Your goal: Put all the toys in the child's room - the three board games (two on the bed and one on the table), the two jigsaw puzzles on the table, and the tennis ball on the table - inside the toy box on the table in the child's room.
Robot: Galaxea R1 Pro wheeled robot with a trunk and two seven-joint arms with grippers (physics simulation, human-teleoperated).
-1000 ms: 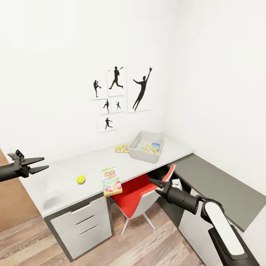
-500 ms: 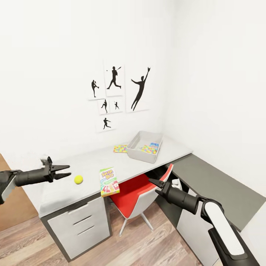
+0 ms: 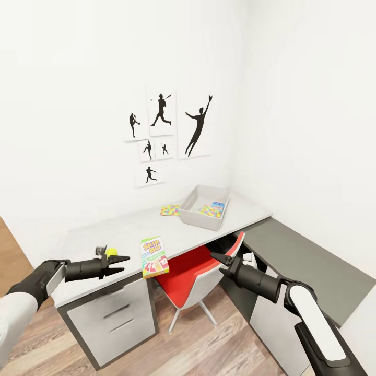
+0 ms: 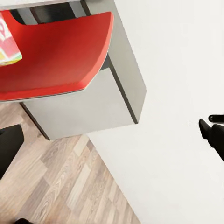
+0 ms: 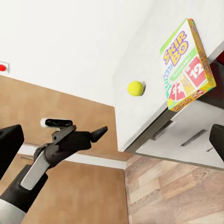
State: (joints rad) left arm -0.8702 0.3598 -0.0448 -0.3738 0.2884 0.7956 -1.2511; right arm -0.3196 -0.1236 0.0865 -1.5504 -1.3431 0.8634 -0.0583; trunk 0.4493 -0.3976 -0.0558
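Left tool (image 3: 121, 258): fingers apart, empty.
Tennis ball (image 3: 110, 252): near surface's (image 3: 130, 232) front edge, just behind left tool.
Nearer arm: left.

My left arm reaches forward, nearly level, its gripper (image 3: 119, 260) with fingers parted and nothing between them. My right arm bends at the elbow, forearm angled up and inward, its gripper (image 3: 220, 262) likewise parted and empty.
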